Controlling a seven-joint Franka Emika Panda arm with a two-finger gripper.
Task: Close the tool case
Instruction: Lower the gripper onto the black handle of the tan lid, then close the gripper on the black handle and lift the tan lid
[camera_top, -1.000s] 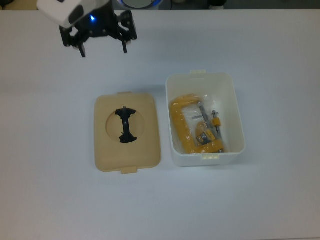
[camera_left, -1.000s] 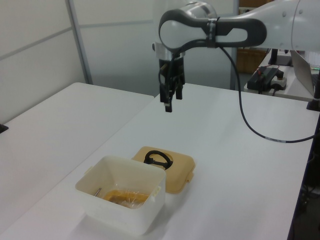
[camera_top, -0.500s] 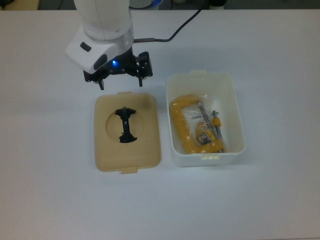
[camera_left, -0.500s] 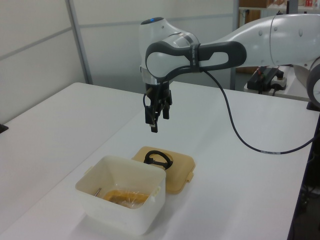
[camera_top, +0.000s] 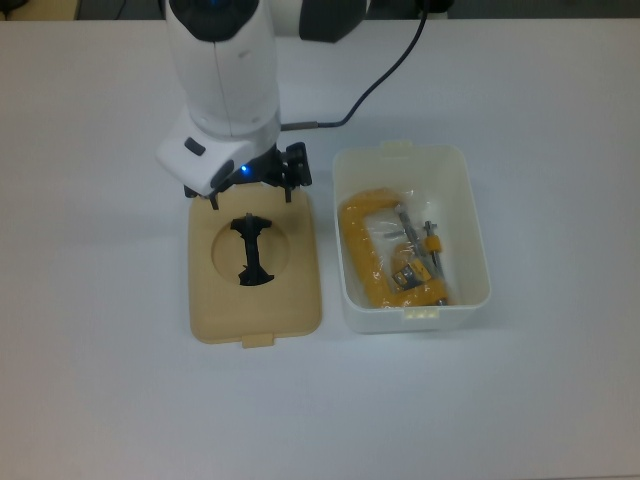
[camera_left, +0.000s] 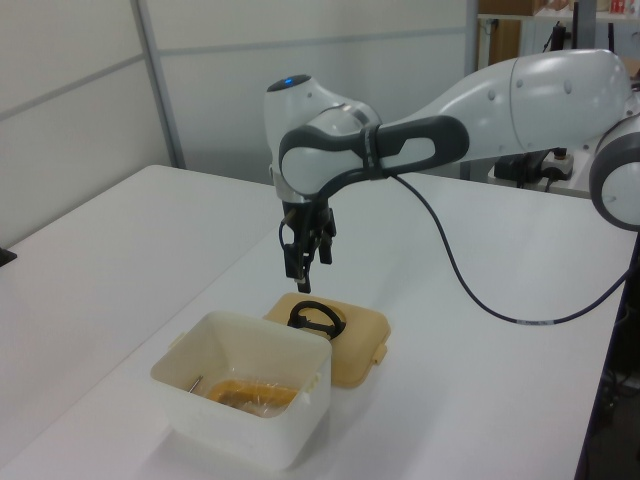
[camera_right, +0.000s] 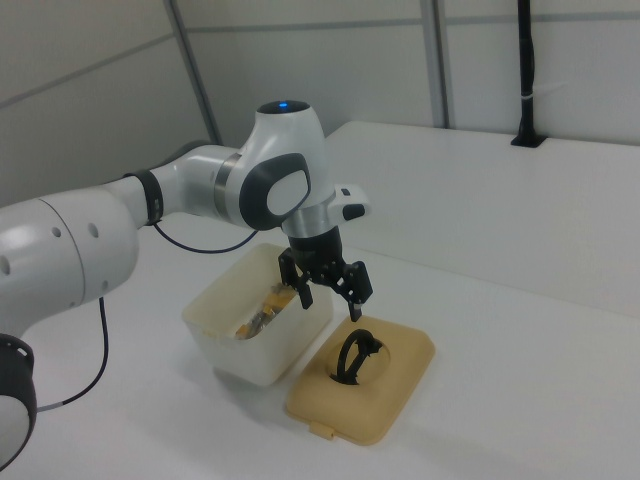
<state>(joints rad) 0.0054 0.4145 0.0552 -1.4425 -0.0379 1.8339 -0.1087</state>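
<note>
I have the gripper (camera_right: 328, 290) spread above the lid (camera_right: 375, 395), ready to drop onto its handle (camera_right: 356, 357) and carry it to the tub (camera_right: 255, 340).

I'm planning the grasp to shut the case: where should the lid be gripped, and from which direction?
Probably the black handle standing up in the round recess of the lid. The lid lies flat on the table beside the tub, so come straight down from above, where the gripper hangs open, one finger on each side of the thin bar.
</note>
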